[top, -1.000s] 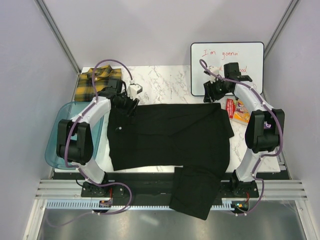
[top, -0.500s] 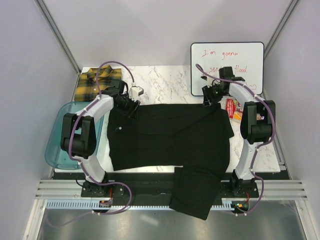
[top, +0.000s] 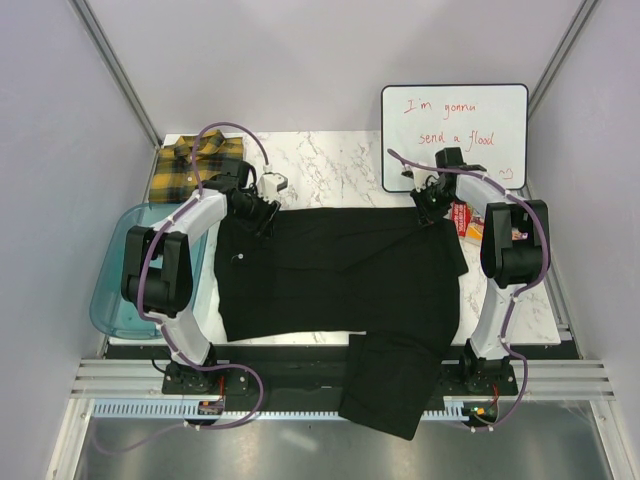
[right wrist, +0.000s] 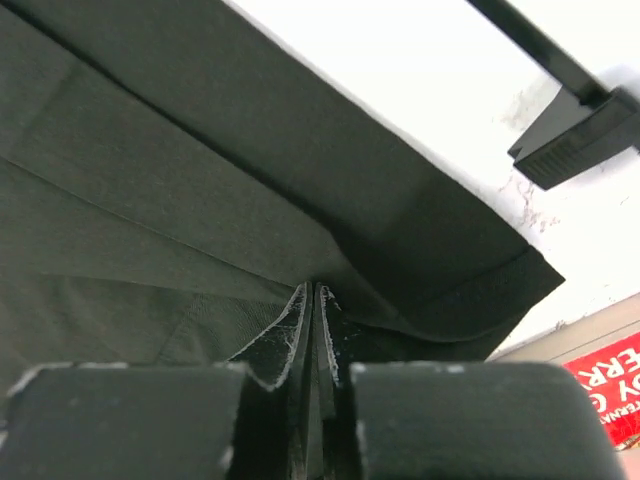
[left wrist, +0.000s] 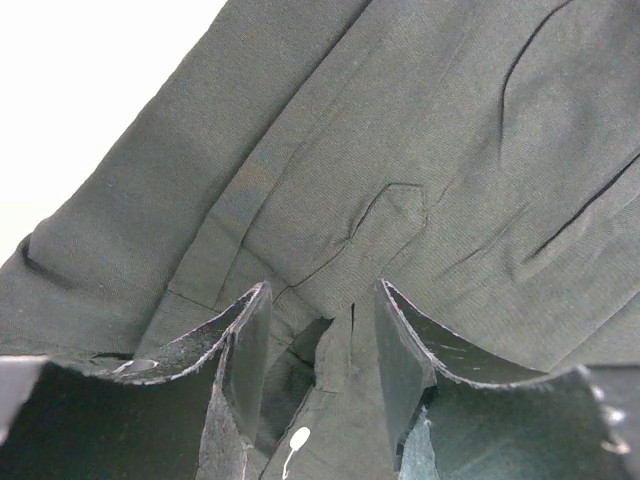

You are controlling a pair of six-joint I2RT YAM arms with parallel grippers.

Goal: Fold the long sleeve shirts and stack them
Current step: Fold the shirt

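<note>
The black long sleeve shirt (top: 335,270) lies spread flat across the table, and one part of it hangs over the near edge (top: 385,385). The yellow-and-black plaid shirt (top: 190,165) sits folded at the far left corner. My left gripper (top: 262,212) is at the black shirt's far left corner. In the left wrist view it (left wrist: 320,330) is open, with a flap of black cloth and a white button (left wrist: 298,438) between its fingers. My right gripper (top: 432,205) is at the far right corner. In its wrist view it (right wrist: 315,300) is shut on an edge of the black cloth (right wrist: 200,200).
A whiteboard (top: 455,135) with red writing stands at the back right; its black foot (right wrist: 580,135) is close to my right gripper. A red packet (top: 472,220) lies just right of the shirt. A translucent blue tub (top: 115,275) sits off the table's left edge.
My right gripper came down from beside the whiteboard to the shirt's far right corner and shut on the cloth. My left arm shifted slightly, its gripper staying at the left corner.
</note>
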